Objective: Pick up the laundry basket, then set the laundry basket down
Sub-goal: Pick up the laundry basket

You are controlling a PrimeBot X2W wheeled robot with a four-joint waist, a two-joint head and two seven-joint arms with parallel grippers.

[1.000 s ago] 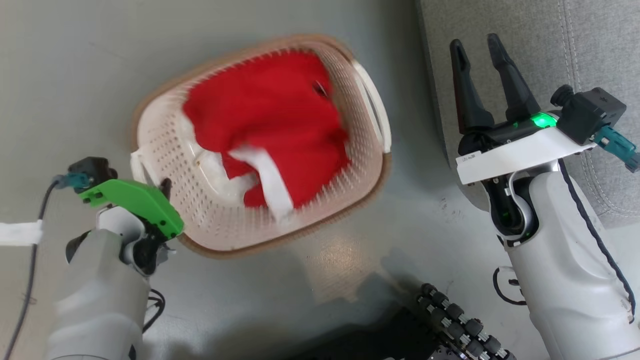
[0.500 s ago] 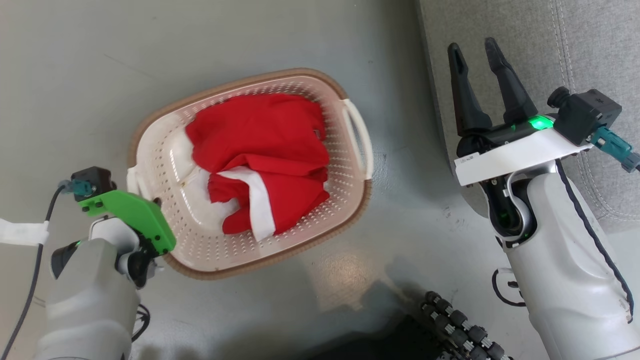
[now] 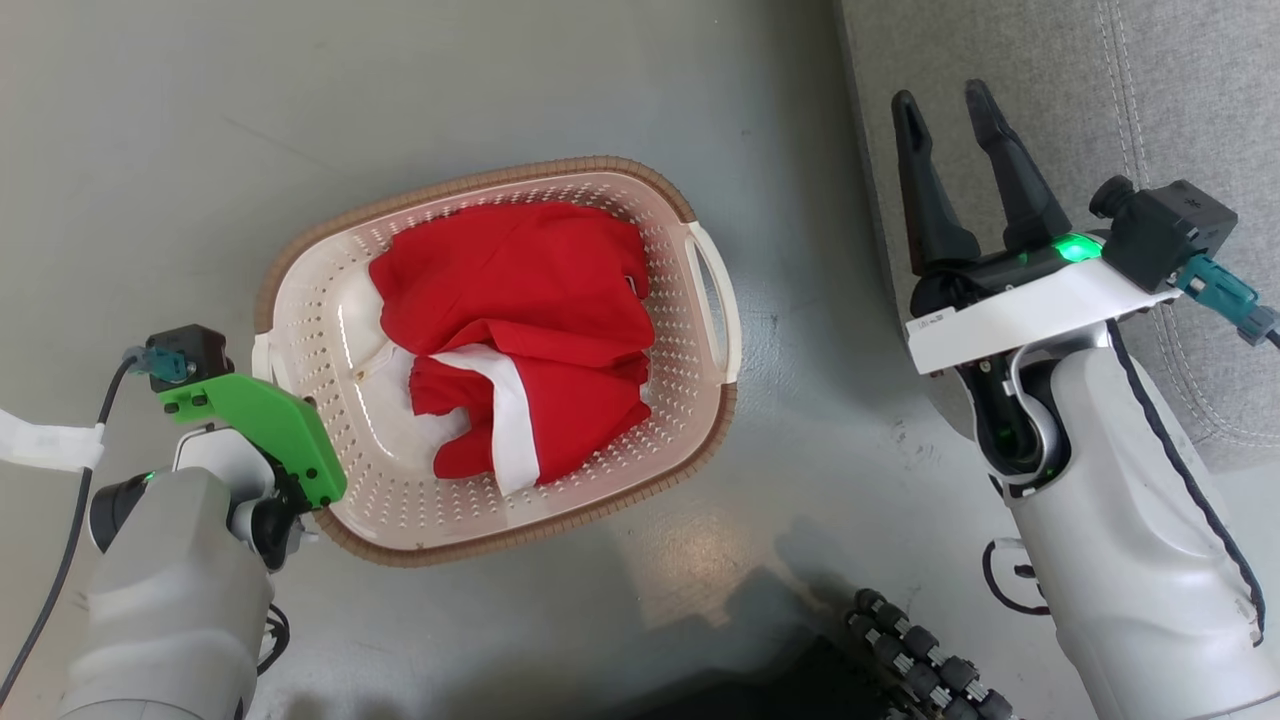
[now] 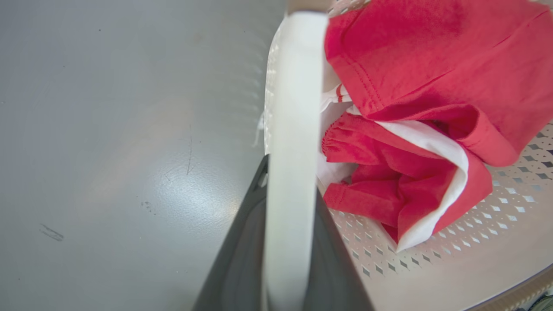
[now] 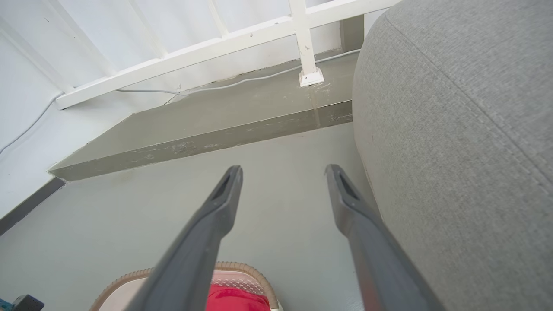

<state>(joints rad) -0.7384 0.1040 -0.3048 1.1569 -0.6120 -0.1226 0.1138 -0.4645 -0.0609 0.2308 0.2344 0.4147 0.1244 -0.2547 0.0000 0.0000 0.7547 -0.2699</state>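
The left pincer (image 4: 290, 181) is seen clamped on the white handle (image 4: 296, 86) of the laundry basket (image 3: 390, 490), with the left forearm (image 3: 170, 600) raised from the lower left. The right pincer (image 3: 941, 96) is held spread and empty, fingers pointed forward.

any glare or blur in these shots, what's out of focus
Head view: sharp, glare patch on the floor beside the laundry basket. Left wrist view: the basket's handle, close to the lens, looks soft; floor glare again. Right wrist view: even light, no glare.
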